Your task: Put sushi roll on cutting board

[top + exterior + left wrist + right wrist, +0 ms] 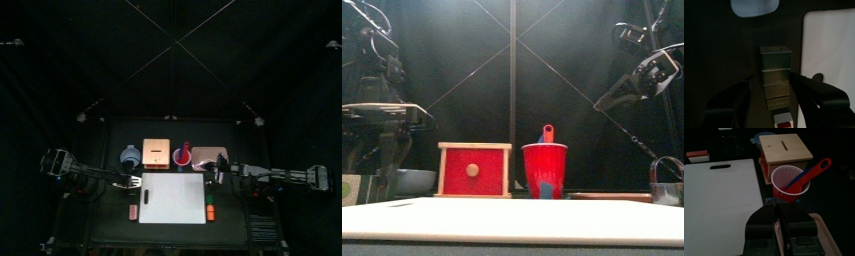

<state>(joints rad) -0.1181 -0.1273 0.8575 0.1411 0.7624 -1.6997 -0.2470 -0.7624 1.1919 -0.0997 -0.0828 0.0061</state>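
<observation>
The sushi roll (775, 70) is a dark green row of several blocks lying on the black table beside the white cutting board (831, 50). My left gripper (777, 97) is open, with one jaw on each side of the roll and not closed on it. In the top view the left gripper (130, 182) is at the left edge of the cutting board (174, 198). My right gripper (781, 223) is shut and empty. It hangs over a tan tray (824, 230) beside the red cup (789, 180), and in the top view it (214, 173) is off the board's far right corner.
Behind the board stand a wooden box (158, 152) with a slot, the red cup (185, 155) holding a spoon, and a blue bowl (130, 155). A small red and white piece (134, 212) lies left of the board. Another small piece (213, 212) lies right of it.
</observation>
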